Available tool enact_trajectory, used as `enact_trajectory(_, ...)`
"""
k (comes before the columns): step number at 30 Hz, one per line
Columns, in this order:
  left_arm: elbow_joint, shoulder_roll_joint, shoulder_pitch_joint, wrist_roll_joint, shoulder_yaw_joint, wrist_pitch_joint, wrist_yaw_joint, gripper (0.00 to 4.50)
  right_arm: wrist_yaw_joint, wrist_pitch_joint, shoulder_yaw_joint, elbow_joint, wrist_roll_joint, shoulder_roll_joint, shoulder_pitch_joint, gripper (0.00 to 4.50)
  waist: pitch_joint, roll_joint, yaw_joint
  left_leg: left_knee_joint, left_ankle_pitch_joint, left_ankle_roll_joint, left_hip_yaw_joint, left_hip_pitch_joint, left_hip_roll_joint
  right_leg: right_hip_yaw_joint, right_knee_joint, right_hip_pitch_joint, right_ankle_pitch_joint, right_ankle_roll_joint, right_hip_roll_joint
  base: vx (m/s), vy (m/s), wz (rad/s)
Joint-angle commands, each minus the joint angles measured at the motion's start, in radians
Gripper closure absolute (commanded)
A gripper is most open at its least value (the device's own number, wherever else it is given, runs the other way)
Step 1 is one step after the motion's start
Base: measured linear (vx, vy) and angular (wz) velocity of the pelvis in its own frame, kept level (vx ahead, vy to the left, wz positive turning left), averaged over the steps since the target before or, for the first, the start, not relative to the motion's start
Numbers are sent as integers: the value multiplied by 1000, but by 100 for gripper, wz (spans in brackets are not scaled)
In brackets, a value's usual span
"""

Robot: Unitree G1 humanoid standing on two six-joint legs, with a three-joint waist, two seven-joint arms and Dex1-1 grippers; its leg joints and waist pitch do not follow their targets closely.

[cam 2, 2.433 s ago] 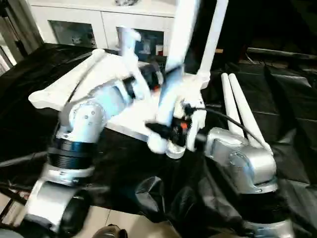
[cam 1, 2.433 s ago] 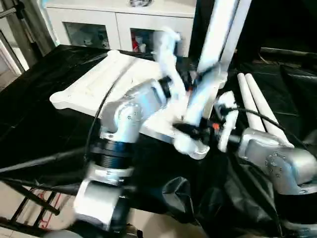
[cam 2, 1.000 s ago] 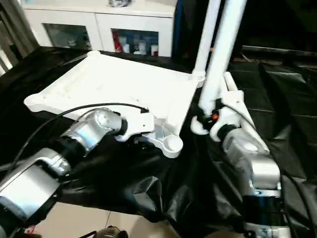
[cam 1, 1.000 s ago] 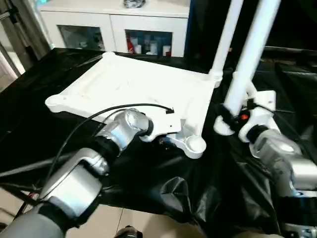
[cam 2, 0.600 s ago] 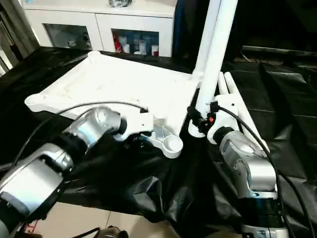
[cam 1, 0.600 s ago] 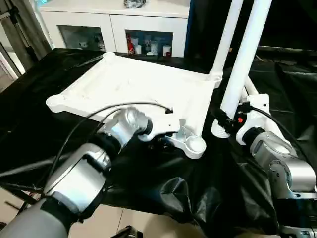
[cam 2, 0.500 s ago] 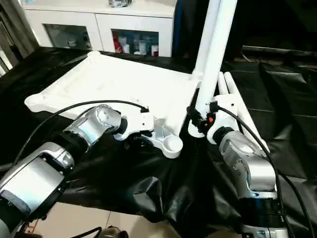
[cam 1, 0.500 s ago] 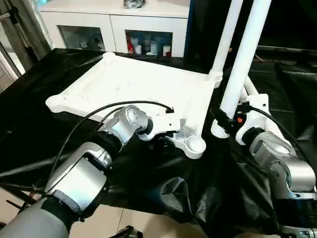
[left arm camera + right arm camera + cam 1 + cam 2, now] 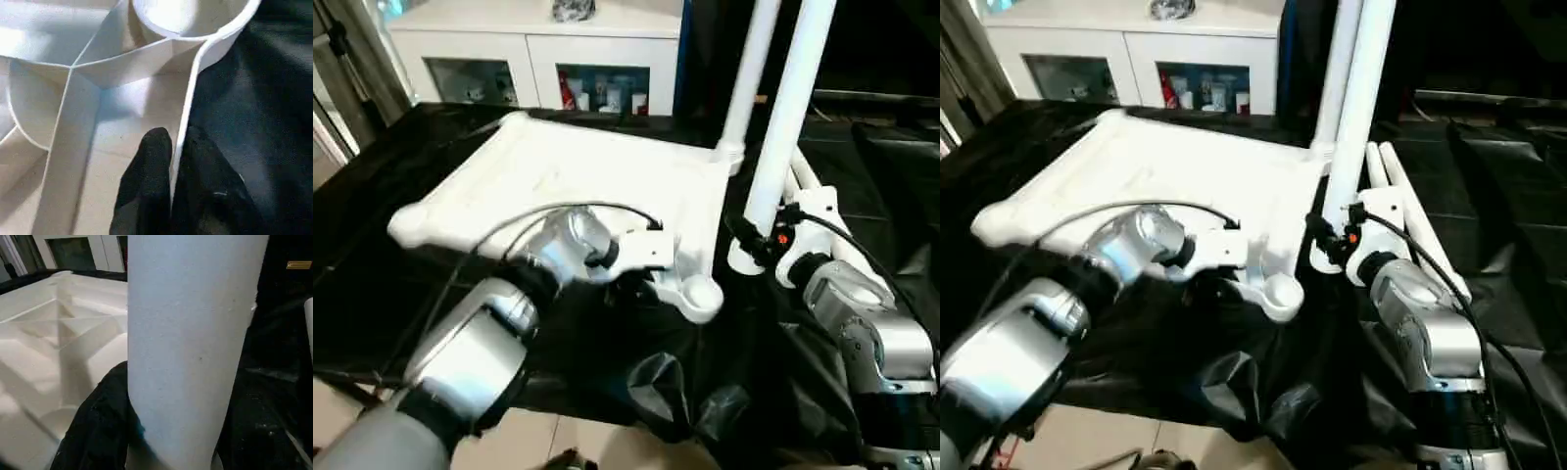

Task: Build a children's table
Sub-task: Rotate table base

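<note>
Left eye view shows the white children's table top [image 9: 578,171] lying upside down across the middle of the frame on the black-draped tabletop [image 9: 372,264], ribbed side up. One leg [image 9: 751,69] already stands upright in the far right corner socket. The left gripper [image 9: 172,161] sits at the near edge beside the open near-right corner socket [image 9: 702,292]; in the left wrist view its two black fingers [image 9: 151,181] pinch the thin rim of the table top between them. The right gripper [image 9: 751,243], right of centre, has its fingers clamped around a second leg [image 9: 788,108] held upright, its lower end just right of the open socket. Two more legs [image 9: 1410,220] lie flat on the cloth at the right. White cabinets [image 9: 538,59] fill the upper left.
</note>
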Motion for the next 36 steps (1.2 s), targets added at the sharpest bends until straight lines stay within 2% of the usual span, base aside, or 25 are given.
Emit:
enact_trajectory(1, -53, 13, 84, 1, -27, 85, -28, 416, 2, -18, 0, -34, -2, -1, 3, 259, -68, -17, 6, -69, -217, 32, -27, 14, 57, 47, -78, 59, -268, -216, -93, 0, 0, 0)
enact_trajectory(2, -64, 15, 91, 1, -28, 92, -28, 425, 3, -17, 0, -35, -2, -1, 3, 259, -69, -16, 6, -70, -225, 29, -27, 17, 58, 47, -82, 56, -292, -206, -93, 0, 0, 0)
enact_trajectory(3, -138, 15, 143, -11, -9, 162, 10, 432, 3, -18, 3, -34, -2, 2, 5, 259, -69, -16, 3, -71, -231, 26, -26, 17, 57, 46, -82, 54, -307, -198, -89, 0, 0, 0)
enact_trajectory(5, -198, 8, 187, -27, 25, 227, 67, 432, 3, -18, 7, -32, -3, 6, 6, 259, -66, -17, 0, -74, -246, 24, -29, 17, 58, 46, -84, 53, -333, -192, -90, 0, 0, 0)
enact_trajectory(6, -218, 5, 200, -31, 38, 247, 85, 442, 3, -19, 8, -31, -4, 7, 5, 259, -64, -16, -2, -73, -264, 24, -27, 19, 54, 45, -91, 48, -381, -177, -88, 0, 0, 0)
enact_trajectory(7, -233, 1, 211, -33, 57, 273, 119, 442, 4, -17, 10, -32, -3, 8, 3, 259, -63, -23, -4, -74, -277, 20, -26, 21, 54, 45, -95, 47, -421, -161, -87, 0, 0, 0)
enact_trajectory(8, -233, 1, 211, -33, 57, 273, 119, 442, 4, -17, 10, -32, -3, 8, 3, 259, -62, -20, -3, -75, -281, 20, -28, 21, 53, 45, -97, 46, -439, -153, -88, 0, 0, 0)
enact_trajectory(9, -246, -2, 221, -30, 78, 298, 158, 447, 5, -15, 12, -31, -3, 9, 1, 259, -59, -24, -6, -77, -296, 17, -28, 22, 51, 44, -103, 44, -489, -131, -88, 0, 0, 0)
enact_trajectory(11, -256, -3, 227, -28, 92, 315, 183, 448, 7, -13, 14, -30, -3, 10, -2, 259, -57, -23, -8, -78, -315, 13, -29, 25, 49, 42, -110, 41, -539, -108, -88, 0, 0, 0)
enact_trajectory(12, -298, 2, 245, -11, 122, 364, 228, 449, 13, -12, 18, -26, -3, 14, -8, 259, -56, -30, -14, -81, -325, 7, -32, 22, 47, 40, -114, 43, -576, -81, -88, 0, 0, 0)
enact_trajectory(14, -321, 6, 252, -1, 129, 392, 244, 450, 15, -12, 20, -24, -3, 15, -11, 259, -55, -26, -24, -83, -330, 5, -35, 18, 46, 39, -116, 41, -591, -68, -87, 0, 0, 0)
enact_trajectory(17, -343, 7, 250, 15, 159, 450, 309, 450, 14, -3, 19, -25, 6, 27, -19, 259, -54, -26, -45, -82, -338, 6, -35, 15, 39, 34, -122, 40, -609, -52, -83, 0, 0, 0)
enact_trajectory(20, -346, 7, 249, 15, 166, 448, 324, 450, 11, 4, 17, -28, 13, 33, -21, 259, -57, -28, -52, -82, -321, 14, -35, 12, 37, 33, -124, 43, -591, -48, -81, 0, 0, 0)
enact_trajectory(22, -360, 12, 254, 11, 167, 431, 332, 450, 5, 19, 17, -35, 21, 42, -20, 259, -61, -25, -51, -86, -286, 24, -34, 10, 41, 35, -119, 46, -519, -68, -81, 0, 0, 0)
enact_trajectory(23, -369, 18, 262, -2, 168, 366, 327, 450, -6, 42, 13, -40, 31, 52, -19, 259, -62, -24, -50, -86, -279, 29, -33, 14, 42, 36, -119, 43, -487, -81, -80, 0, 0, 0)
enact_trajectory(25, -388, 22, 272, -13, 168, 321, 323, 450, -12, 59, 9, -43, 38, 59, -19, 259, -66, -24, -51, -87, -260, 32, -32, 12, 45, 38, -112, 47, -431, -100, -79, 0, 0, 0)
enact_trajectory(26, -411, 23, 287, -32, 173, 261, 319, 450, -14, 68, 4, -42, 44, 66, -20, 259, -68, -21, -47, -84, -246, 33, -28, 19, 49, 42, -108, 41, -378, -121, -77, 0, 0, 0)
enact_trajectory(27, -418, 19, 290, -34, 182, 246, 341, 450, -10, 55, 5, -41, 39, 65, -22, 259, -69, -24, -46, -83, -227, 38, -27, 12, 49, 43, -102, 47, -331, -137, -78, 0, 0, 0)
enact_trajectory(28, -412, 3, 286, -47, 208, 221, 381, 450, -10, 39, -2, -40, 42, 70, -26, 259, -71, -23, -40, -81, -206, 39, -25, 14, 50, 44, -95, 46, -286, -150, -77, 0, 0, 0)
enact_trajectory(29, -412, 3, 286, -47, 209, 221, 381, 450, -10, 39, -2, -40, 42, 70, -26, 259, -71, -25, -41, -80, -198, 41, -23, 14, 50, 44, -93, 46, -268, -159, -77, 0, 0, 0)
enact_trajectory(30, -407, -11, 282, -67, 232, 221, 391, 400, -15, 38, -6, -41, 43, 73, -30, 259, -76, -24, -37, -76, -171, 46, -23, 11, 49, 43, -86, 50, -227, -169, -78, 0, 0, 0)
enact_trajectory(33, -415, -20, 280, -98, 262, 214, 397, 381, -13, 34, -7, -43, 42, 74, -41, 259, -82, -29, -34, -67, -86, 79, -21, 1, 47, 42, -70, 52, -101, -196, -76, 0, 0, 0)
enact_trajectory(35, -411, -18, 279, -110, 281, 196, 412, 367, 12, 29, -2, -47, 52, 68, -46, 259, -78, -29, -32, -66, -99, 91, -19, 1, 46, 41, -73, 50, -111, -201, -77, 0, 0, 0)
enact_trajectory(36, -411, -18, 279, -110, 281, 196, 412, 358, 12, 29, -2, -47, 52, 68, -46, 259, -76, -28, -30, -67, -114, 90, -19, 2, 46, 40, -77, 51, -147, -195, -78, 0, 0, 0)
